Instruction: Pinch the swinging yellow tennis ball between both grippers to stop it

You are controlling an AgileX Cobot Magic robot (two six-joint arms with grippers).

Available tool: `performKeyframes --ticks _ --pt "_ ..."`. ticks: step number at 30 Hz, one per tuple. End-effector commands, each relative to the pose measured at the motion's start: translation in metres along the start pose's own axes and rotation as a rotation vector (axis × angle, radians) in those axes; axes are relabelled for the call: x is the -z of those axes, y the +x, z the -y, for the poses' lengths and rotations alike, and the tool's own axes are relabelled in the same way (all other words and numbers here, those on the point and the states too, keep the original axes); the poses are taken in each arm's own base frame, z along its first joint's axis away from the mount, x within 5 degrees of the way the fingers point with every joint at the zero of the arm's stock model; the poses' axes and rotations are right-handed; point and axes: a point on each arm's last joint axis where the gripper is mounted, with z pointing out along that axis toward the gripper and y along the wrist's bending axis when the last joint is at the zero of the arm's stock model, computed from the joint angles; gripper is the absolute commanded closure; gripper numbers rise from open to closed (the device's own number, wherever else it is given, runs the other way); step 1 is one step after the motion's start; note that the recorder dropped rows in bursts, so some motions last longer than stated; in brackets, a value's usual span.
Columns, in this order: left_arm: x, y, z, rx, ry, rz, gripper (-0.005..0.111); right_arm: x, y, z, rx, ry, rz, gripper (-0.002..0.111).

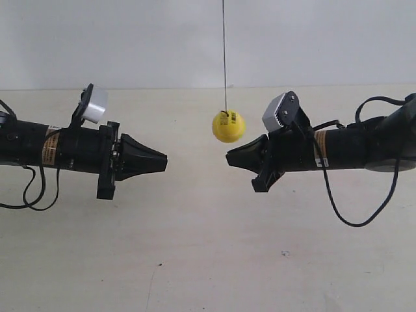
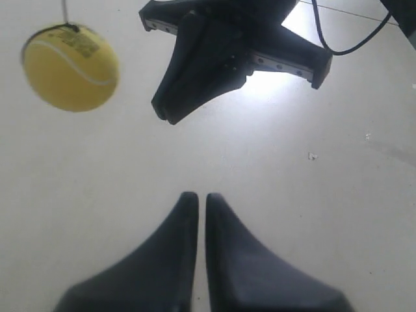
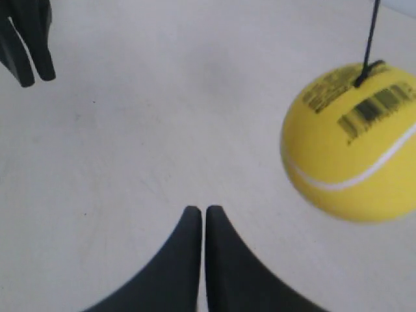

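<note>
Exterior view: yellow tennis ball [image 1: 228,126], untouched

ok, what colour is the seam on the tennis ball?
The seam is white, curving across the yellow tennis ball; clearest in the right wrist view.

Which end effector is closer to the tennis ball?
The right end effector: the yellow tennis ball looms beside it; the left end effector sits farther off.

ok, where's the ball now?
Exterior view: yellow tennis ball hangs above the gap between the gripper at the view's left and the nearer gripper at its right, touching neither.
</note>
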Motion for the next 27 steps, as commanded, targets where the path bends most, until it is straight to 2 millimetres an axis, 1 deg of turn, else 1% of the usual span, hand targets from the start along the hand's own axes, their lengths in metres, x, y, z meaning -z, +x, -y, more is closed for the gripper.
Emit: performKeyframes --ticks 1,10,17,27 --pt "-0.0011 -0.0036 0.0006 0.004 0.01 0.023 0.102 -0.0011 -0.0008 0.0025 0.023 0.011 -0.009 0.108" --pt "-0.0011 -0.0038 0.0003 -0.012 0.007 0.026 0.102 -0.0009 0.0037 0.004 0.027 0.027 -0.058 0.108" --pt "-0.0011 -0.0038 0.0003 -0.025 0.007 0.026 0.102 -0.0009 0.0041 0.0044 0.027 0.031 -0.063 0.108" --pt "-0.001 -0.0048 0.0021 -0.021 0.026 0.037 0.102 -0.001 -0.0032 -0.0024 0.011 -0.043 0.018 0.108"
